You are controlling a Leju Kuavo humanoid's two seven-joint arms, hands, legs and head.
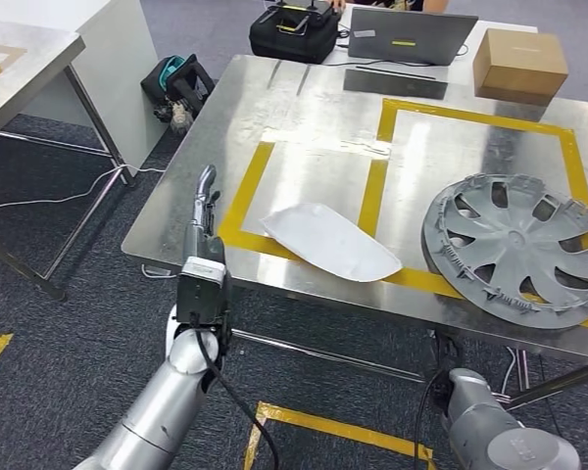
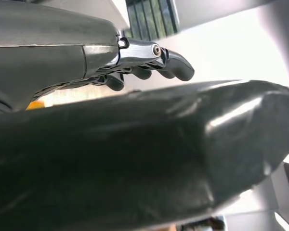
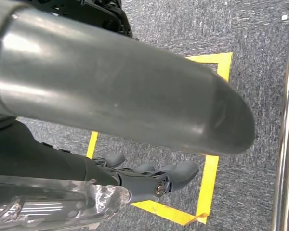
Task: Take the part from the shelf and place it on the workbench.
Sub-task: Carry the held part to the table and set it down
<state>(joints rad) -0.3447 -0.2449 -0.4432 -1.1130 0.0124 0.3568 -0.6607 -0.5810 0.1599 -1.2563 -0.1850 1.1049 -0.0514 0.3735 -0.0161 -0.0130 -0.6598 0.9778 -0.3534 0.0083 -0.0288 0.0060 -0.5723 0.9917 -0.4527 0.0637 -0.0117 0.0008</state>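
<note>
The left robot hand (image 1: 204,211) is raised at the near left edge of the bench (image 1: 314,108), fingers (image 2: 172,65) straight and apart, holding nothing. The right robot hand (image 3: 150,178) hangs low over the floor (image 3: 244,48), fingers apart, holding nothing. The white part (image 1: 328,242) lies flat on the bench, beside the wheel cover (image 1: 516,245) and apart from it.

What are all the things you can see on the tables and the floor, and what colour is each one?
Wheel cover: one, grey, workbench's right side.
White panel: one, near front edge, lying over the yellow tape.
Workbench: one, shiny metal.
Cardboard box: one, brown, far right.
Laptop: one, grey, far side.
Black case: one, beside the laptop.
Bag: one, black and teal, on the floor.
Left hand: silver-grey, open, at the workbench's front-left.
Right hand: dark grey, open, over the carpet.
</note>
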